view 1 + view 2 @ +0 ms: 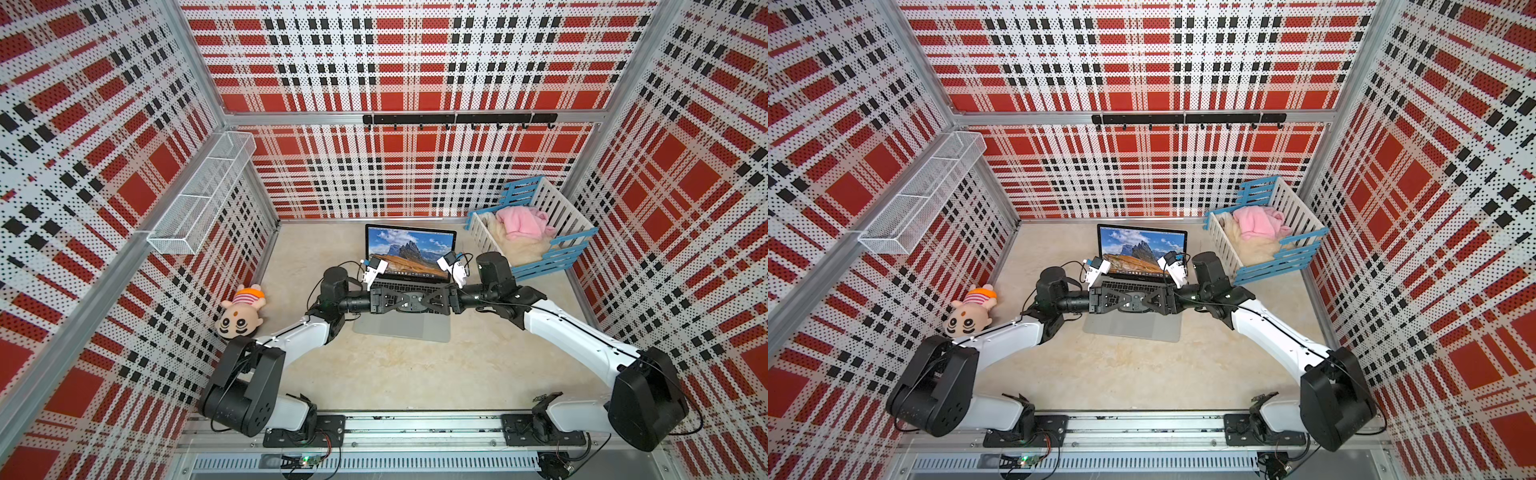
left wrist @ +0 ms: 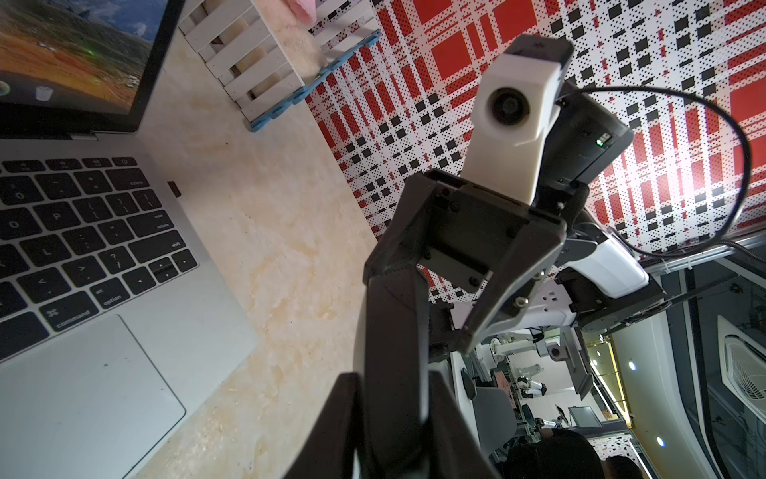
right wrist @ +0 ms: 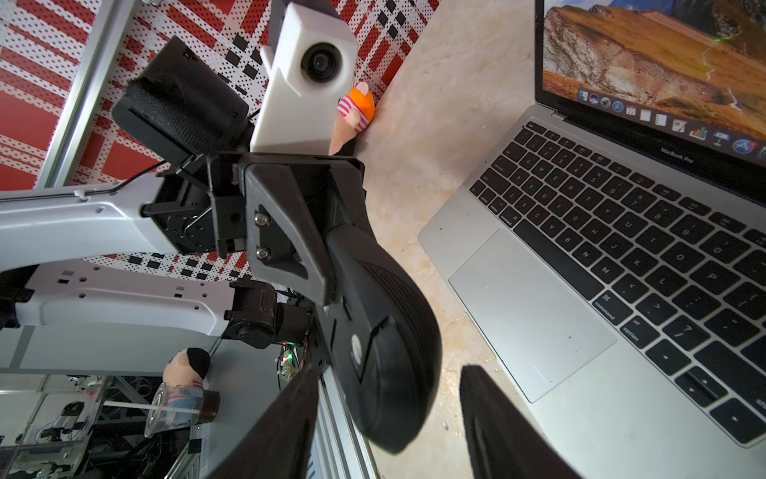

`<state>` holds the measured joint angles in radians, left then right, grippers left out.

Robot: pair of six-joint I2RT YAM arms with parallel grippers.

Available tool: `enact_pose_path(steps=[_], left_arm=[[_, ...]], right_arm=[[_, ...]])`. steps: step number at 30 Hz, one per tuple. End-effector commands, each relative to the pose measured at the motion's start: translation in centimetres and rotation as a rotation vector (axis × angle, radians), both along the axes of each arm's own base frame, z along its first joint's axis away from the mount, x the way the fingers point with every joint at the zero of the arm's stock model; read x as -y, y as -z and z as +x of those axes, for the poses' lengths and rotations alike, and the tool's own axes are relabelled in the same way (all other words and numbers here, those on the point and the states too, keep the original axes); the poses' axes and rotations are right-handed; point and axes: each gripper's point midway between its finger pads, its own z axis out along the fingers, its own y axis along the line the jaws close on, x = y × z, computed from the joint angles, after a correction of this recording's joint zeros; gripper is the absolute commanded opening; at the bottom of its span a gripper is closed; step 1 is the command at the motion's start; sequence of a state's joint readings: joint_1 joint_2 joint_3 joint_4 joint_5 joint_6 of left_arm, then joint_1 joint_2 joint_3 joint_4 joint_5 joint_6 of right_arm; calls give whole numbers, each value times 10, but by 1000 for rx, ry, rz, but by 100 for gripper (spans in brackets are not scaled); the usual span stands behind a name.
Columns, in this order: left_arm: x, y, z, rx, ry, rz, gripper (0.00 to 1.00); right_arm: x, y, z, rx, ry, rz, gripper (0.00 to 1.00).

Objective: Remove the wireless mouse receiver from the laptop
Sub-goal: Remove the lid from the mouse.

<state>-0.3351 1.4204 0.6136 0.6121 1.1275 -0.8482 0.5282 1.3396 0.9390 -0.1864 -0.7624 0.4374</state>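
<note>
Left gripper [image 2: 391, 375] clamps a black mouse [image 3: 385, 331] edge-on above the laptop [image 2: 215, 315]; right gripper [image 3: 389, 369] has its jaws apart either side of it, not clearly touching. Wireless mouse receiver [image 2: 174, 188] sits plugged into the laptop's right edge — removal not yet begun.

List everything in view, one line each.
laptop: one, silver-grey, open, table centre
wireless mouse receiver: one, black, plugged into the laptop's side
mouse: one, black, held aloft
plush doll: one, tan and orange, left table edge
crate: one, white and blue, back right corner
cloths: two, pink and cream, inside the crate
wire basket: one, white, left wall
hook rail: one, black, back wall
left gripper: one, black, fingers shut on the mouse
right gripper: one, black, fingers open at the mouse
</note>
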Motion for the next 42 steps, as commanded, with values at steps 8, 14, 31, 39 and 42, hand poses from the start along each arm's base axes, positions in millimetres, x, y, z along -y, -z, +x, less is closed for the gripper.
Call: enact_pose_path(steps=[8, 14, 31, 39, 42], left_arm=[[0, -9, 3, 37, 15, -14, 0], [-1, -9, 2, 35, 16, -15, 0], [-5, -3, 5, 21, 0, -9, 0], [-15, 9, 18, -27, -45, 2, 0], [-16, 8, 19, -25, -49, 1, 0]], right_arm=[[2, 4, 2, 19, 22, -32, 42], [4, 7, 4, 26, 35, -45, 35], [-4, -11, -4, 44, -12, 58, 0], [-2, -11, -6, 52, -11, 59, 0], [-2, -9, -7, 51, -12, 54, 0]])
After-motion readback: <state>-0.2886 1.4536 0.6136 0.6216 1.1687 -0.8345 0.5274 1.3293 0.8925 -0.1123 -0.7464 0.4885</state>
